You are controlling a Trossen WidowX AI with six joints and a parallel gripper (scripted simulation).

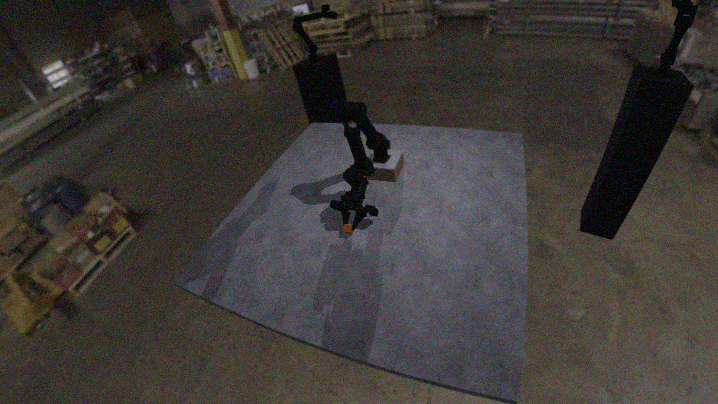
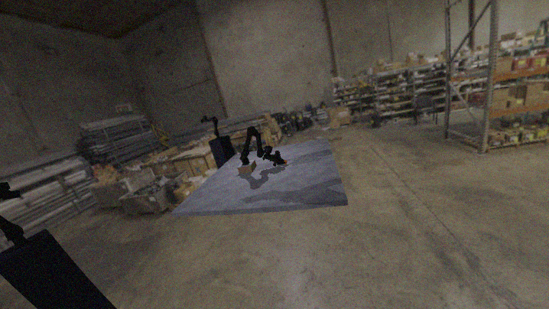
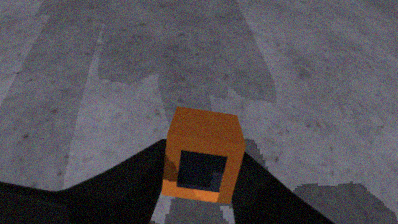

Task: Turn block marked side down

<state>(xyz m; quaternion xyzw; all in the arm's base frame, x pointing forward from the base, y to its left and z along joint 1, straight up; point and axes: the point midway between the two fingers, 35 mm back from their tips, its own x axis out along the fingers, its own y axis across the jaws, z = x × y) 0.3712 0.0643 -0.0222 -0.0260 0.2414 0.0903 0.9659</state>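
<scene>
Orange block gripped above the bench

Nearest, the part-open fingers (image 1: 354,221) (image 2: 283,161) clasp the orange block (image 1: 347,229) (image 2: 285,162) (image 3: 206,127); in the wrist view its dark square mark faces the camera, no long axis being discernible. Beyond, bench (image 1: 451,261) (image 2: 306,180) (image 3: 325,60) surface extends towards twelve o'clock; its edges lie outside that view.

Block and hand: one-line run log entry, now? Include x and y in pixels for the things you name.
hand (image 1: 347,225) (image 2: 284,162) (image 3: 201,153): closed on block (image 1: 347,229) (image 2: 285,162) (image 3: 207,129) | dark-square face: toward wrist camera | turn: unfinished
</scene>
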